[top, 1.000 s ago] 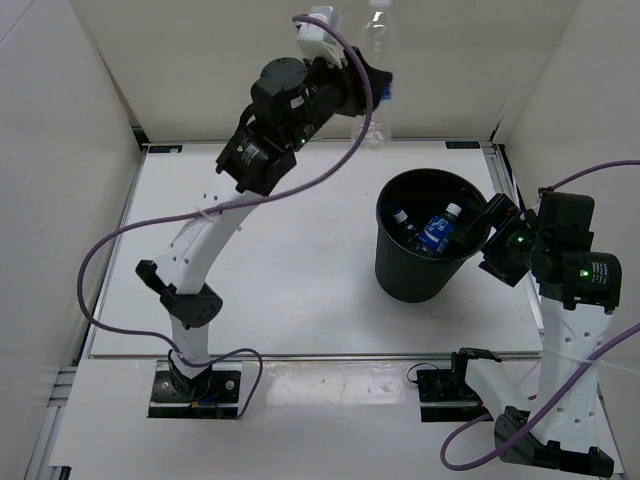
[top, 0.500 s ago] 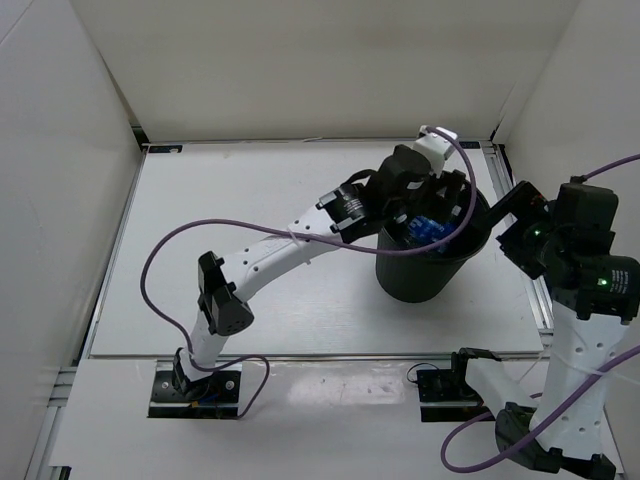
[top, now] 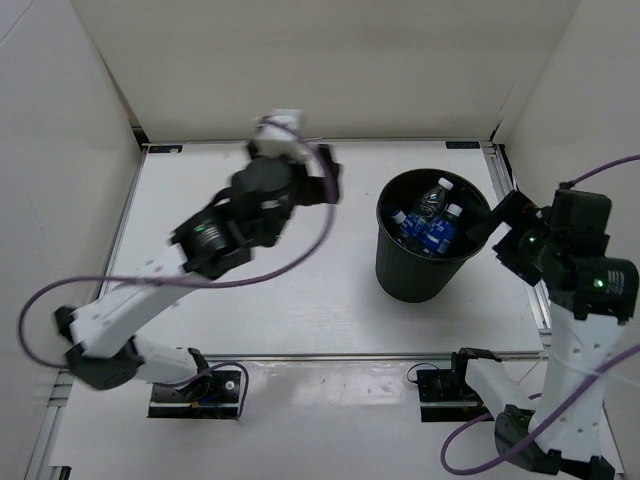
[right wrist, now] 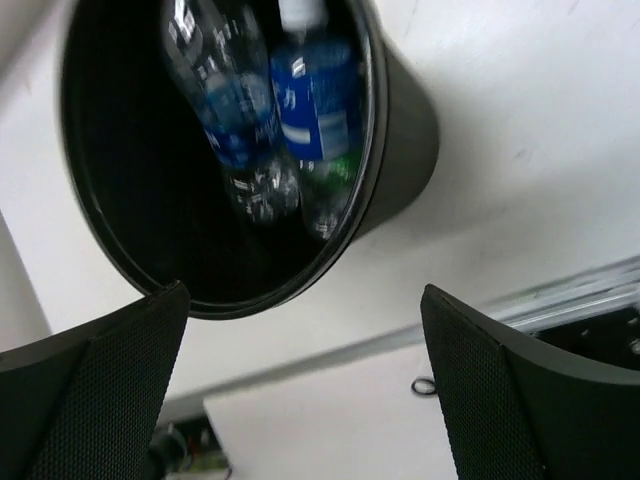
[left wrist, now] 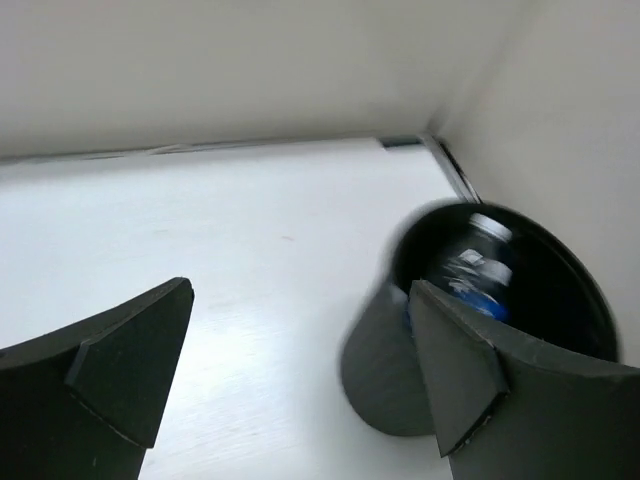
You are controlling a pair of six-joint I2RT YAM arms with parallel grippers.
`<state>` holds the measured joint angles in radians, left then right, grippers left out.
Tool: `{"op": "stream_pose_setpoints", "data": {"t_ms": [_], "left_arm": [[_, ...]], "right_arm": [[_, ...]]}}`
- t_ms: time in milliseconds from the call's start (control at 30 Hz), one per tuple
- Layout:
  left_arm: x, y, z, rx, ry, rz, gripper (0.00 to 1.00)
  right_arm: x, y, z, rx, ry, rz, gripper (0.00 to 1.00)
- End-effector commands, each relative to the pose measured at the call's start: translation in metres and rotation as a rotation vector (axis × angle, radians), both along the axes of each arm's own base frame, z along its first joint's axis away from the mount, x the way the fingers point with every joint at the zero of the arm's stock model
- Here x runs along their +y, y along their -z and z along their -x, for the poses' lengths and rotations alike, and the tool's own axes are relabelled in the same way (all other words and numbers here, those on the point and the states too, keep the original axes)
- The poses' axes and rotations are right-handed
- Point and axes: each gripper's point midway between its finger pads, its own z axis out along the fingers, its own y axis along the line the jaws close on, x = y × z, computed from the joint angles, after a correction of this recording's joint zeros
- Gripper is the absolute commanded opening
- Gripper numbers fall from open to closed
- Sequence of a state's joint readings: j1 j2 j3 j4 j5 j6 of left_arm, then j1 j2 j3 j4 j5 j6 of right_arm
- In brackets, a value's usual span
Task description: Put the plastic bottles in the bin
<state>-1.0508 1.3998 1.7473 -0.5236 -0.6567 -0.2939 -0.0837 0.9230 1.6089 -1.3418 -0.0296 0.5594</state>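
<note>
The black bin stands on the right half of the table. Plastic bottles lie inside it: three, all with blue labels. My left gripper is blurred with motion left of the bin, open and empty. Its wrist view has the bin just behind the right finger, with bottles inside. My right gripper hovers at the bin's right rim, open and empty. In its wrist view the blue-labelled bottles lie in the bin.
White walls close in the table on the left, back and right. A metal rail runs along the table's right edge beside my right arm. The white table top stretches left of the bin.
My left gripper held a clear bottle high at the back, swung over the bin, opened, and has now pulled back left. The clear bottle lies in the bin. The right arm barely moved.
</note>
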Motion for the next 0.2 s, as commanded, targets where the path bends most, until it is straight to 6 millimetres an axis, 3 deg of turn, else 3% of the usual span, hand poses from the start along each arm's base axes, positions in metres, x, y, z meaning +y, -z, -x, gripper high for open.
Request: {"op": "stream_pose_setpoints", "data": {"t_ms": [0,33,67,100,133,167], "left_arm": [[0.113,0.039,0.007,0.075,-0.318,0.03,1.0],[0.149,0.068,0.011,0.166,-0.436,0.012,1.0],[0.176,0.084,0.015,0.197,-0.542,-0.01,1.0],[0.197,0.093,0.022,0.226,-0.613,0.037,1.0],[0.224,0.11,0.028,0.265,-0.694,-0.027,1.0],[0.237,0.12,0.032,0.278,-0.738,-0.049,1.0]], "right_arm": [[0.032,0.036,0.02,0.172,-0.138,-0.132,1.0],[0.035,0.038,0.019,0.176,-0.151,-0.146,1.0],[0.036,0.035,0.021,0.147,-0.13,-0.163,1.0],[0.038,0.035,0.021,0.135,-0.141,-0.172,1.0],[0.04,0.03,0.02,0.105,-0.158,-0.169,1.0],[0.04,0.03,0.02,0.105,-0.158,-0.169,1.0]]}}
